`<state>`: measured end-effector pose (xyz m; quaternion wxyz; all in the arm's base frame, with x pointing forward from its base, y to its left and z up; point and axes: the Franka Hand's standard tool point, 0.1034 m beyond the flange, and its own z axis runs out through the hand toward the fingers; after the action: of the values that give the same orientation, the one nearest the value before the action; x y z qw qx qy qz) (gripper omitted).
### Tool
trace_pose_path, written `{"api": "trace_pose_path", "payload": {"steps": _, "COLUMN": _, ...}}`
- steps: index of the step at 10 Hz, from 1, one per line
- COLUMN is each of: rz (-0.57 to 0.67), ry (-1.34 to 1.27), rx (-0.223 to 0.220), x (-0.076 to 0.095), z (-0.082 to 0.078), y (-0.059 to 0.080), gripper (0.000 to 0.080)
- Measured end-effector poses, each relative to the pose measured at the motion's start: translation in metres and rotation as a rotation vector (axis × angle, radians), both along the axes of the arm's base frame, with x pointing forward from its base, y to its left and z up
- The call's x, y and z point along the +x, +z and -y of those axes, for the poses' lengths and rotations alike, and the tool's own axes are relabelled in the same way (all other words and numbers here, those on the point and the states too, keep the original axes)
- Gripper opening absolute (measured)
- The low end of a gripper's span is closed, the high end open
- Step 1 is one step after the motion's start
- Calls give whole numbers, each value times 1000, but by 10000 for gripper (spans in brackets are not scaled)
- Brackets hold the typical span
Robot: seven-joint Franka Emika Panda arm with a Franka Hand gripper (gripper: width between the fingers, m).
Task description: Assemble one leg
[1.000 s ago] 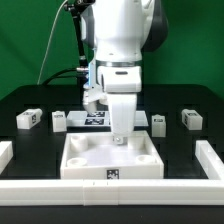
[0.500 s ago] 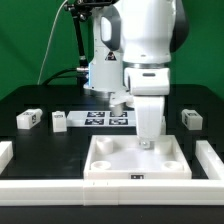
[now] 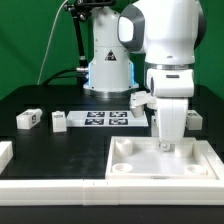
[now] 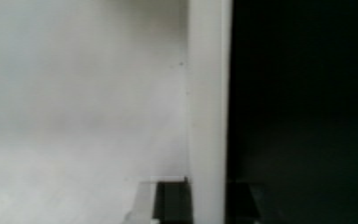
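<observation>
My gripper (image 3: 166, 143) points down and is shut on the far wall of the large white square tray-like part (image 3: 130, 163), which lies flat on the black table at the exterior view's right. In the wrist view the tray wall (image 4: 208, 120) runs between my two dark fingers (image 4: 172, 203). Two legs, small white tagged blocks, lie at the exterior view's left (image 3: 29, 119) and next to it (image 3: 59, 121). A third leg (image 3: 192, 117) shows partly behind my gripper at the right. The fourth is hidden.
The marker board (image 3: 105, 119) lies at the back middle, before the arm's base. A low white wall (image 3: 50, 186) runs along the table's front, with a short white piece (image 3: 5, 152) at the left edge.
My gripper has moved toward the exterior view's right, taking the tray-like part along the table with it. The two left legs and the marker board have not moved.
</observation>
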<state>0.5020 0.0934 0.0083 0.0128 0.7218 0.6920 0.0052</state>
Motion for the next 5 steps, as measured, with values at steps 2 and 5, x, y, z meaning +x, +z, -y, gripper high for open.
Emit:
{"api": "trace_pose_path", "payload": {"steps": 2, "rz": 0, "ry": -5, "rx": 0, "x": 0, "z": 0, "y": 0, "gripper": 112}}
{"api": "trace_pose_path", "payload": {"steps": 5, "rz": 0, "ry": -5, "rx": 0, "x": 0, "z": 0, "y": 0, "gripper": 456}}
